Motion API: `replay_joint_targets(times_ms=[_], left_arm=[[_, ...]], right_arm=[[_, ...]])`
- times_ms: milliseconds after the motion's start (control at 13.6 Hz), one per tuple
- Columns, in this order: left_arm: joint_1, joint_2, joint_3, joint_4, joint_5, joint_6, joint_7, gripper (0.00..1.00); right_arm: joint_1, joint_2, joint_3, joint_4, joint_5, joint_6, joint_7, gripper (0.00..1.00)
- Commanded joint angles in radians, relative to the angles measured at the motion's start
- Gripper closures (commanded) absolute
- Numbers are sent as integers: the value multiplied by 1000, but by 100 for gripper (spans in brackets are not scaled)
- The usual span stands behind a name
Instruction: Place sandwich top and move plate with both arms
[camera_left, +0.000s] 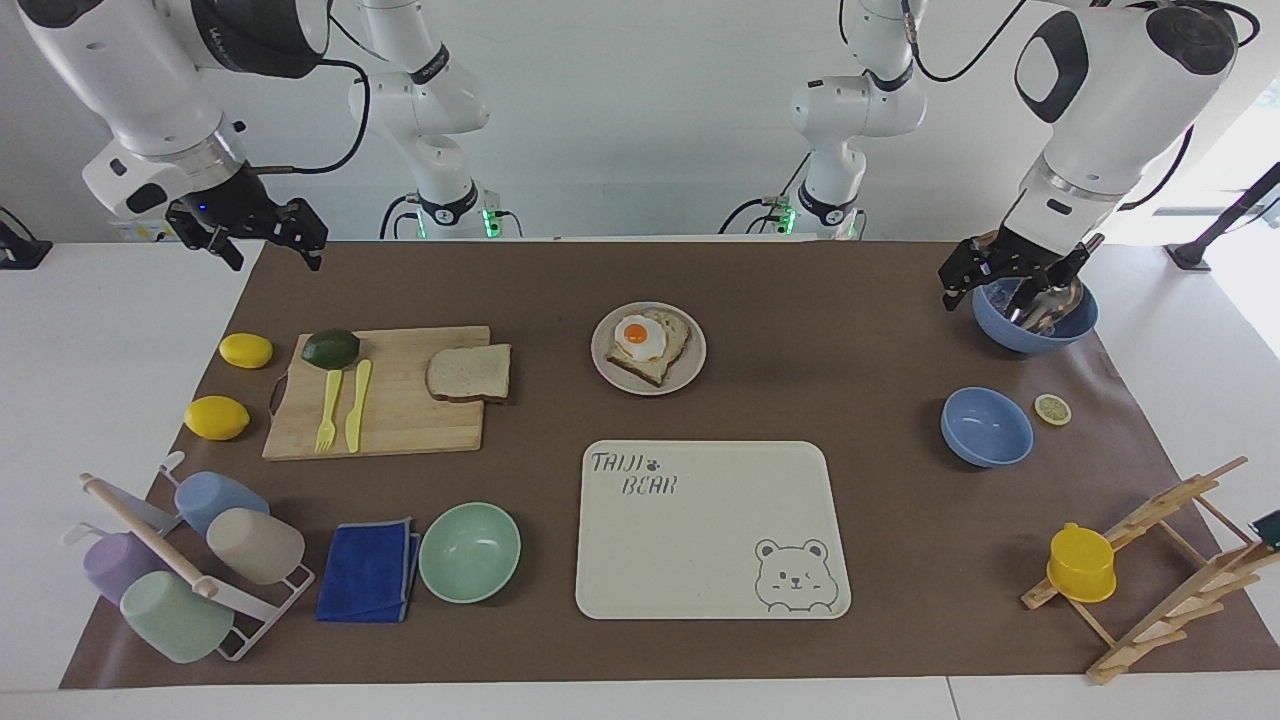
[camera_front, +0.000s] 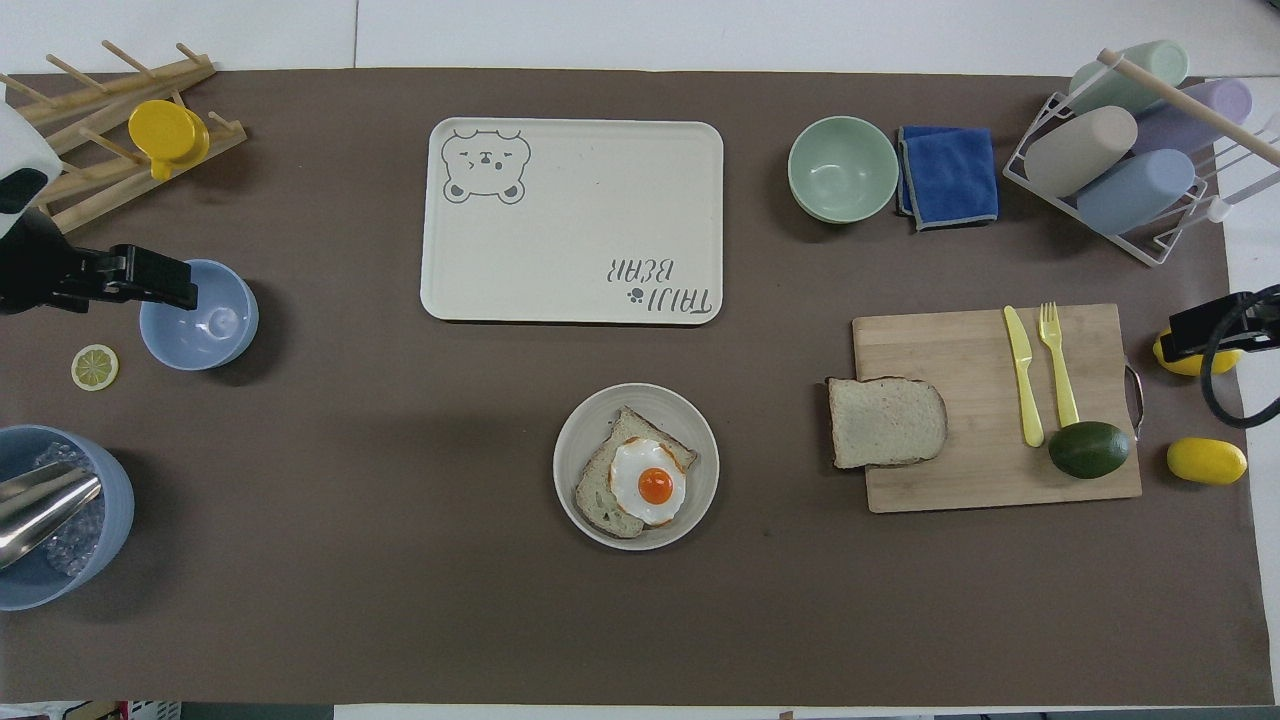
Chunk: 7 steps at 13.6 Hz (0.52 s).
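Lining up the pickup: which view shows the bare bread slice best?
Overhead view: the square, brown-crusted, speckled bare bread slice shows its whole outline, overhanging the wooden cutting board's edge. The facing view shows it smaller and foreshortened.

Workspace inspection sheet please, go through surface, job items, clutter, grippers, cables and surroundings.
Surface: brown mat over a white table.
Job's things: sandwich top on the cutting board's edge; plate holds the egg-topped slice, nearer the robots than the bear tray.
Clutter: bowls, lemons, avocado, cutlery, blue cloth, cup rack, wooden rack.
Grippers: right gripper raised over the mat's side edge; left gripper over a blue bowl with a metal scoop.
Cables: black cables hang along both arms.
Surroundings: two smaller white arms with green lights.
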Motion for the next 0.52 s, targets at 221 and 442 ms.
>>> replay_joint_targets(times_ms=[221, 442], left_arm=[[12, -19, -11, -18, 17, 0, 6, 0], [12, -19, -11, -17, 17, 2, 6, 0]], right_arm=[[-11, -9, 7, -17, 62, 13, -7, 0], [54, -15, 18, -26, 67, 16, -15, 0]])
